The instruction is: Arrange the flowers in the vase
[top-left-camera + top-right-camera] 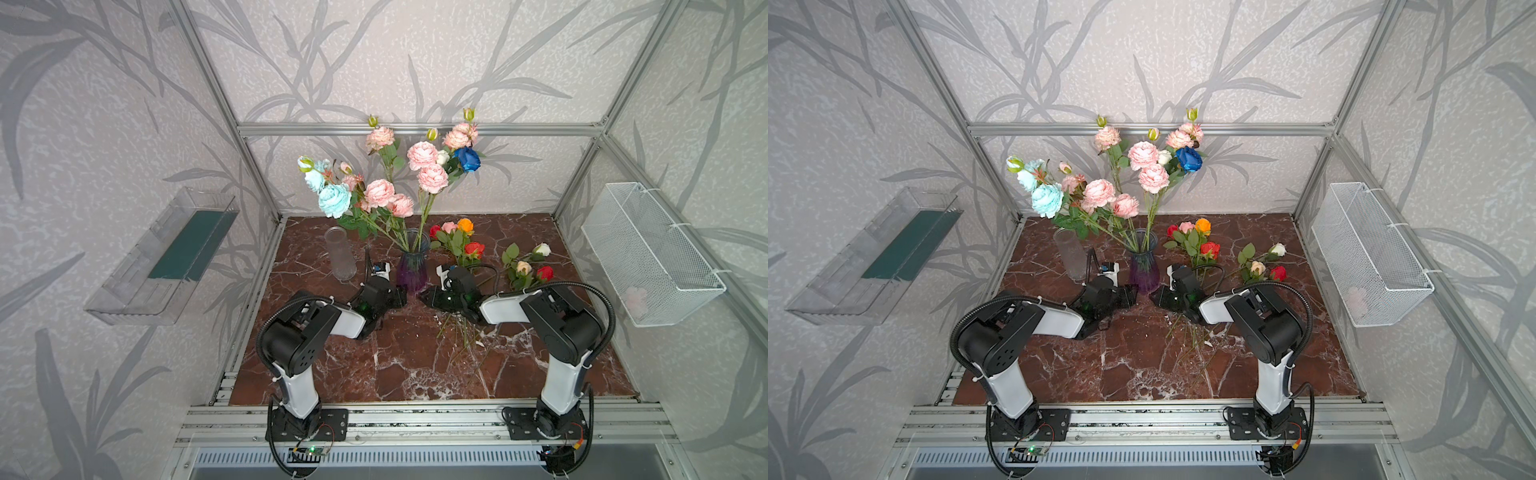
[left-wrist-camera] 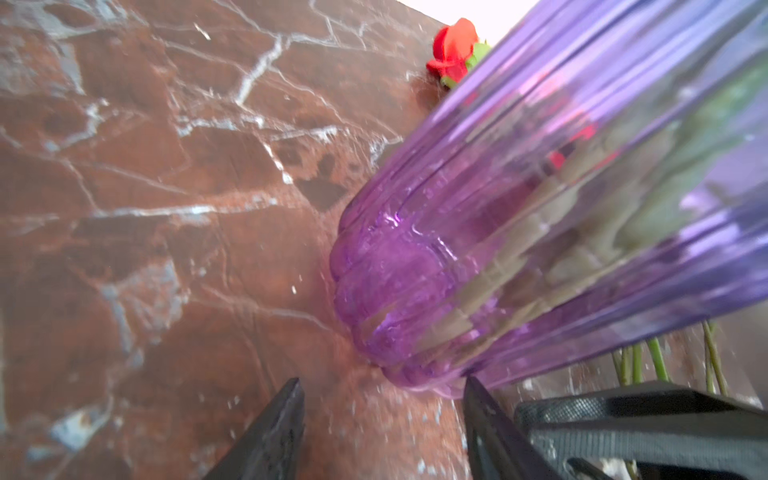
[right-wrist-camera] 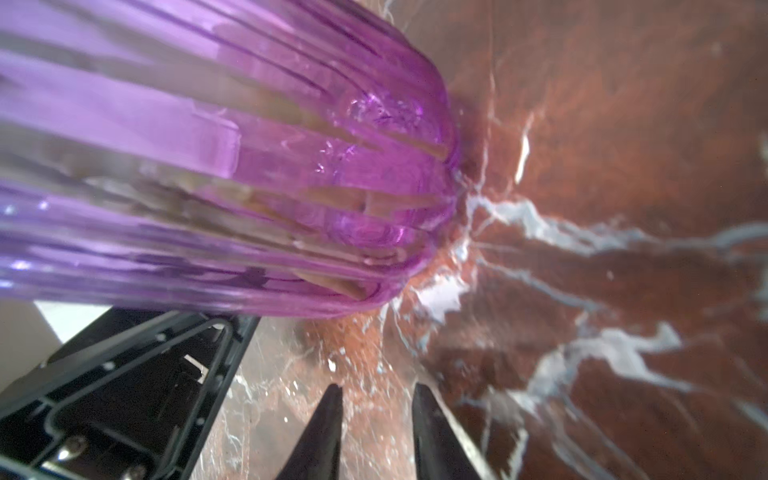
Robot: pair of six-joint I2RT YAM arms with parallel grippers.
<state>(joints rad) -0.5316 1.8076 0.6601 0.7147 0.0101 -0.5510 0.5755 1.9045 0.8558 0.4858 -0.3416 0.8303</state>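
Holding nothing: closing the left gripper (image 2: 382, 395), now about half open, one fingertip (image 2: 482, 407) just beside the base of the ribbed purple glass vase (image 1: 411, 270); parting the right gripper (image 3: 377, 392) only narrowly, likewise empty, low on that vase's opposite side. Risking a tip-over, probably: bumping the base with either finger while loaded with tall, leaning, top-heavy stems. Counting two grippers; two vases, the purple one plus a clear glass vase (image 1: 340, 253) to its left; long-stemmed pink, turquoise and blue flowers (image 1: 422, 156) already standing in the purple vase, one blue among them; seven small loose roses (image 1: 457, 243) lying to its right, awaiting placing
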